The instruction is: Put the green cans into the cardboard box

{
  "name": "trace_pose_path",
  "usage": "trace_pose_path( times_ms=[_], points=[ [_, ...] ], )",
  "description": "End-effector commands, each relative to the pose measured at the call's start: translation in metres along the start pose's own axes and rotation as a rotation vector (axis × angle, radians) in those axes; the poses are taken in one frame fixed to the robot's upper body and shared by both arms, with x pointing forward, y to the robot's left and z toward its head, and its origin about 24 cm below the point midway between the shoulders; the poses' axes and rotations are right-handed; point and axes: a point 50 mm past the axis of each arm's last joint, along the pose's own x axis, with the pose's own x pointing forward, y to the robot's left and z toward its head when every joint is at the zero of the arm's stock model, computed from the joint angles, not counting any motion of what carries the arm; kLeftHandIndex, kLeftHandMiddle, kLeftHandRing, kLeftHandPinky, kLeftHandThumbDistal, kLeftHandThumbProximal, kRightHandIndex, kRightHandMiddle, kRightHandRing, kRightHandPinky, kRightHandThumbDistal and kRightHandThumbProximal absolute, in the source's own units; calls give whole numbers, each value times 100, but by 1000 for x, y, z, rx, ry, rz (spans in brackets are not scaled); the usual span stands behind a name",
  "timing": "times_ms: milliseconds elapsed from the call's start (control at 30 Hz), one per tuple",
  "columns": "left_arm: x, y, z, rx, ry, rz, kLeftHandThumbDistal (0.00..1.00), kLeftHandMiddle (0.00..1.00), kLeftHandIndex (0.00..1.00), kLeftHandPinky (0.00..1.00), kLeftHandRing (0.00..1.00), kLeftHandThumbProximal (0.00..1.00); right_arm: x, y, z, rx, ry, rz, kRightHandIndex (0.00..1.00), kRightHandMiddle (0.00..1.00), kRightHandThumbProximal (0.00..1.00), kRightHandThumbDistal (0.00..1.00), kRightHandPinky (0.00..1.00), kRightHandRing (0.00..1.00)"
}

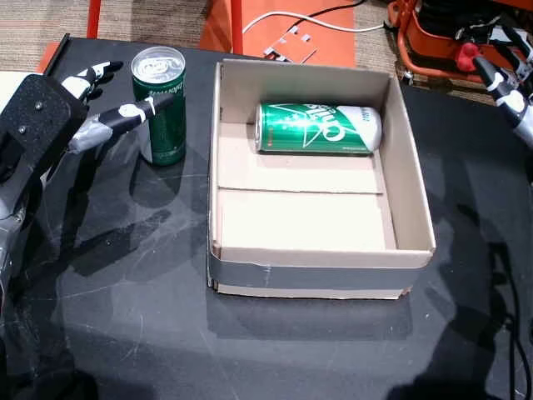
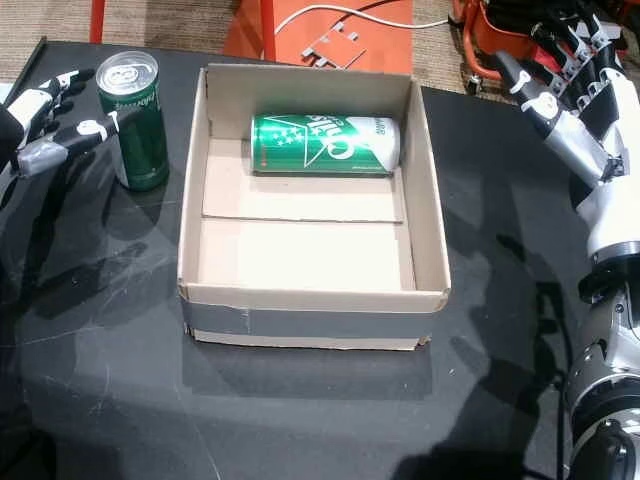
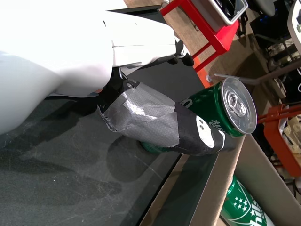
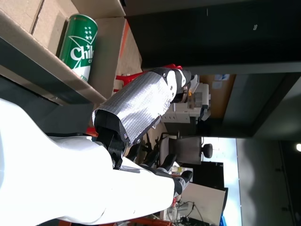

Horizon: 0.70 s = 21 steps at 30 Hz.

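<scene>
Reaching with my left hand [image 1: 79, 108] toward the standing green can [image 1: 161, 107], I have the fingers spread and holding nothing; in both head views the thumb lies across the can's near side at about mid-height, and the left wrist view shows the taped thumb [image 3: 155, 123] right against the label, though I cannot tell whether it presses or only brushes. The can stands upright on the black table [image 1: 125, 317], at nine o'clock from the cardboard box [image 2: 310, 310], just beside its left wall. A second green can [image 2: 325, 144] already lies on its side inside the box, toward twelve o'clock against the far wall.

My right hand [image 2: 575, 110] hangs open and empty at about two o'clock from the box, well apart from both cans.

I judge the standing can to be smooth, rigid aluminium, slippery on the painted wall; its tab looks unopened, so it is probably full and has some weight. It is tall and narrow, so a sideways nudge could tip it. I would wrap the fingers around the middle of the body, thumb opposite, squeeze moderately, then lift it clear of the box wall.
</scene>
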Motion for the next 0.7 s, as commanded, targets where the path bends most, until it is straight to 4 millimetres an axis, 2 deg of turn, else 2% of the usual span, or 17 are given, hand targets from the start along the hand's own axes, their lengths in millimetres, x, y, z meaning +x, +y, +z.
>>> trace_pose_path(
  times_ms=[0, 100, 267, 367, 467, 667],
  points=[
    [-1, -2, -5, -24, 22, -5, 100, 100, 100, 97, 100, 60, 3, -1, 4, 10, -23, -14, 79, 86, 59, 100, 99, 89],
    [0, -4, -5, -52, 36, -7, 100, 100, 100, 97, 100, 56, 3, -1, 4, 27, -26, -9, 80, 87, 58, 100, 99, 89],
    [3, -15, -2, -24, 27, -22, 100, 100, 100, 96, 100, 58, 3, -1, 4, 38, -31, -6, 79, 86, 58, 100, 99, 90],
    [5, -22, 0, -48, 35, -43, 100, 100, 100, 98, 100, 56, 3, -1, 5, 53, -40, -10, 79, 86, 58, 100, 98, 89],
    [6, -28, -1, -43, 55, -51, 100, 100, 100, 99, 100, 58, 2, -2, 6, 76, -64, -1, 80, 87, 57, 100, 98, 90],
    [7, -35, 0, -41, 49, -52, 100, 100, 100, 97, 100, 55, 1, -4, 7, 89, -86, 0, 81, 88, 58, 100, 100, 92]
  ],
)
